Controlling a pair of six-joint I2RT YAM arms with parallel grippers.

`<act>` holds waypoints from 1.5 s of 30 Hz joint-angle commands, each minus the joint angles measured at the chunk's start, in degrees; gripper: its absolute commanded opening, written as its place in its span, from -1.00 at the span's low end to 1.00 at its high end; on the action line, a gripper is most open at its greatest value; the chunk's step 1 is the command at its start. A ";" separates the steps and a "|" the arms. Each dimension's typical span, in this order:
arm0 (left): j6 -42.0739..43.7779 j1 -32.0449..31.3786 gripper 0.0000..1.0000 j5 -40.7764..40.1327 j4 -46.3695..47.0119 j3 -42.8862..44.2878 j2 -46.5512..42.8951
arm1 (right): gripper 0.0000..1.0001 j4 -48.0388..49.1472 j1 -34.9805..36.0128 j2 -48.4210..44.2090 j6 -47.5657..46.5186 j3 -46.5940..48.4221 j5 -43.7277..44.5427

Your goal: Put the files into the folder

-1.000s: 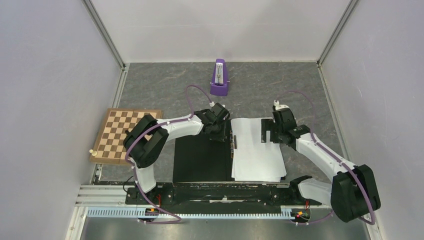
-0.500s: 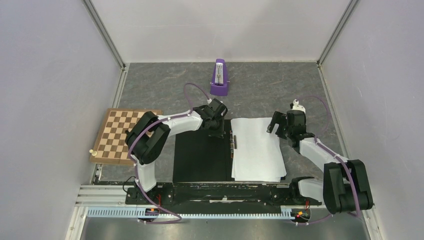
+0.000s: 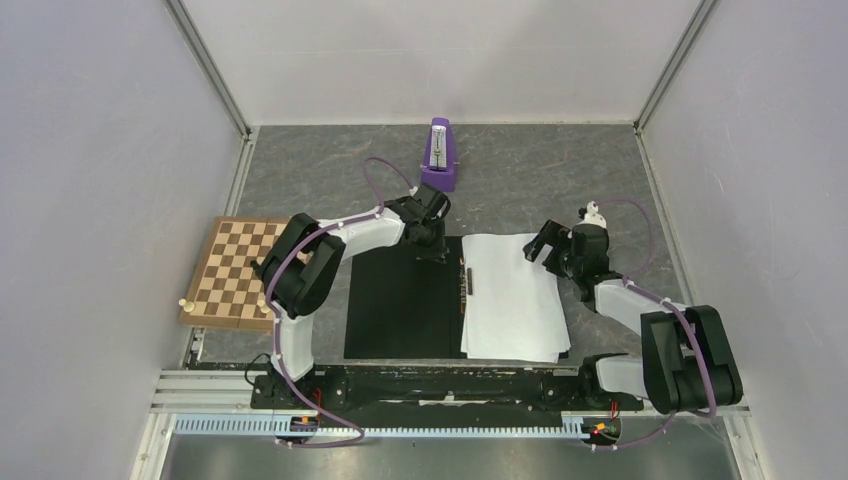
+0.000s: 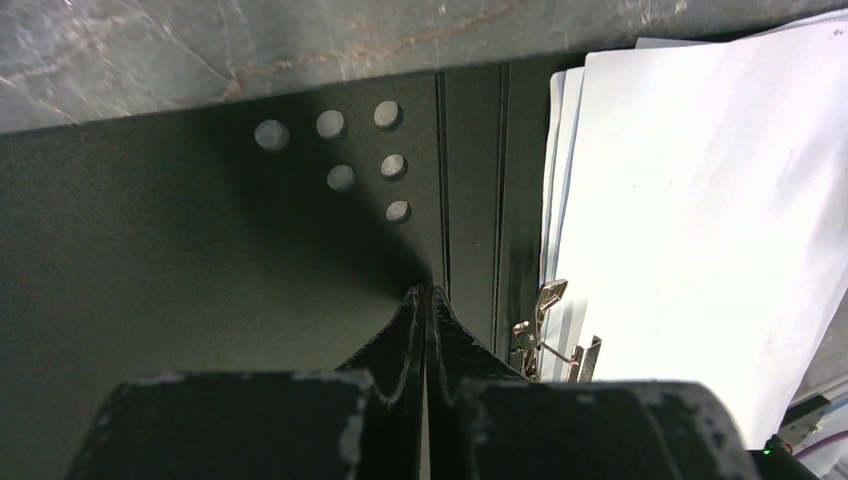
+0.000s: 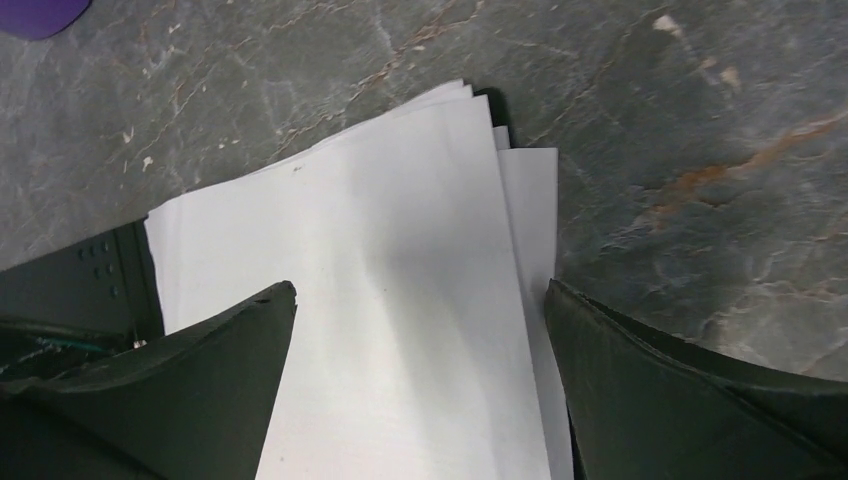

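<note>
Back of surface [image 3: 560, 170]: bare strips either side of upright metronome [image 3: 438, 156].
Left: chessboard [image 3: 240, 270] beside left wall [image 3: 100, 200], pawn [image 3: 183, 302] at its near corner.
Centre: folder [image 3: 400, 310] flat, left half bare; clip [image 3: 467, 282] rises at spine beside files [image 3: 510, 305]. Closed left pincer [image 4: 424, 292] occupies folder's far edge; spread right pincer [image 5: 420, 290] overhangs files' far corner.
Right: strip to right wall [image 3: 760, 200], partly taken by right arm [image 3: 640, 300].

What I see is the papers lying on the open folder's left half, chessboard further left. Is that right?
Not quite: the papers lie on the folder's right half. The chessboard is further left, as you say. The top view shows it.
</note>
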 commanded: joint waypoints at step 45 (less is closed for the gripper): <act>3.40 6.15 -0.95 -0.17 -3.03 3.06 6.34 | 0.96 0.83 1.34 11.12 -1.39 9.56 -4.88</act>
